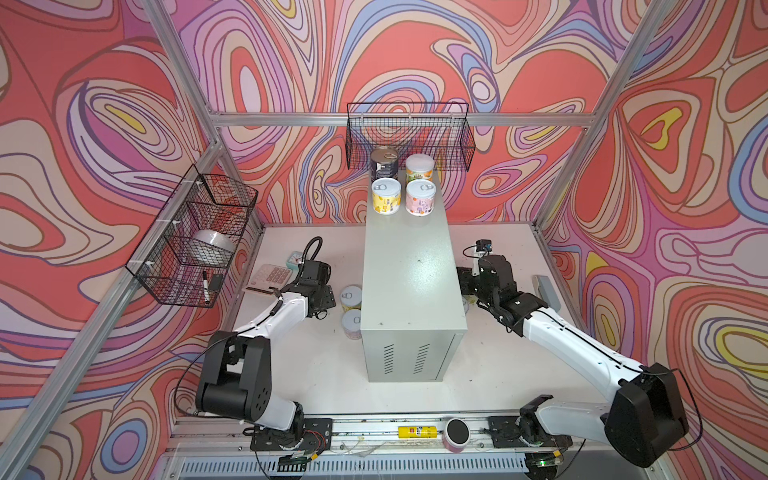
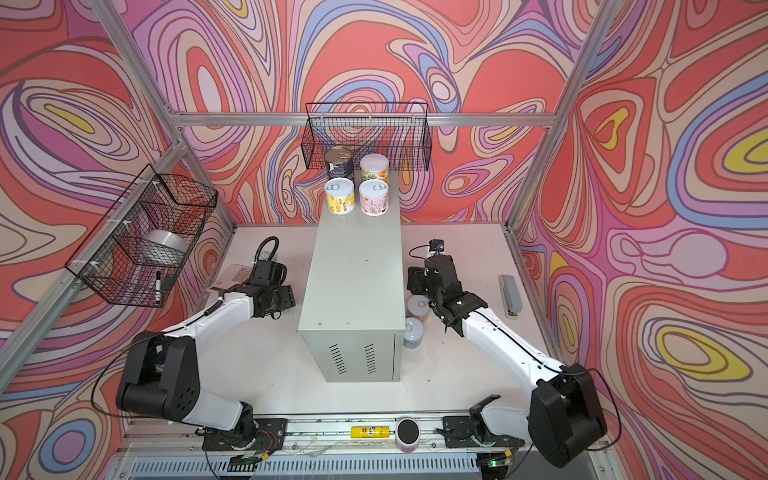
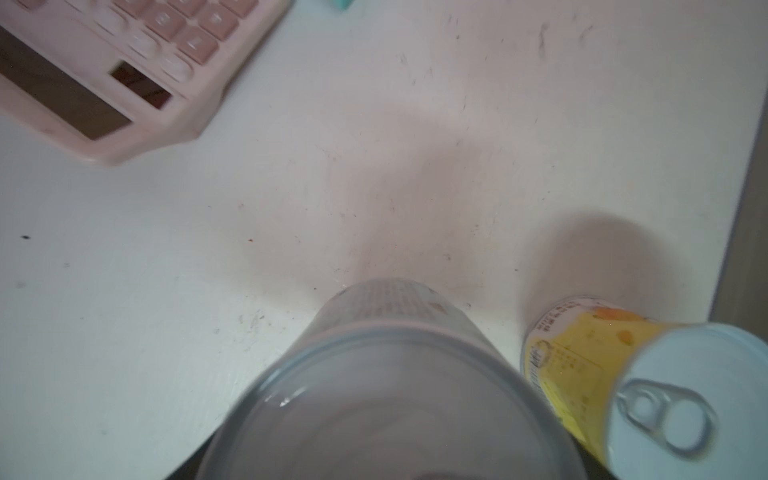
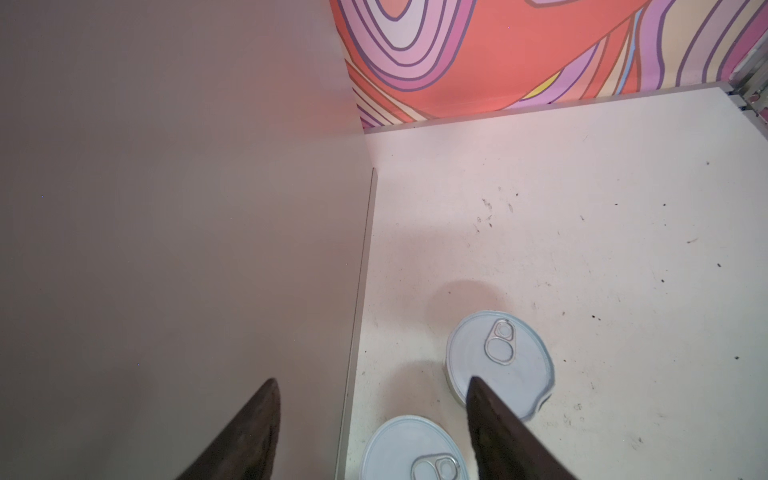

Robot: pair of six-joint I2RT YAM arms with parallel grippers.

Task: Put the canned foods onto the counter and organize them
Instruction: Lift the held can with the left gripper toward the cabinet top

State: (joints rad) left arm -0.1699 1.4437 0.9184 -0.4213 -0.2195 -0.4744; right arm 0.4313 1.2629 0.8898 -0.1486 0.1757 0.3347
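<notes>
Yellow-labelled can (image 1: 351, 296) stands at 3 o'clock of the left tool (image 1: 323, 300), whose grip on the pale can (image 3: 390, 374) beneath is unclear, so lifting may topple both; the right tool (image 4: 372, 380) gapes empty.

Nearest can (image 3: 390, 395) is blurred (edge-cropped too).

At the far end of the grey cabinet (image 1: 409, 270) top stand a dark tin (image 1: 384, 165), a green-orange can (image 1: 419, 168), a yellow can (image 1: 386, 196) and a pink can (image 1: 420, 198). On the white table (image 1: 316, 374), just beside the cabinet's left side, stand a yellowish can (image 1: 351, 297) and a pale can (image 1: 352, 325).
</notes>
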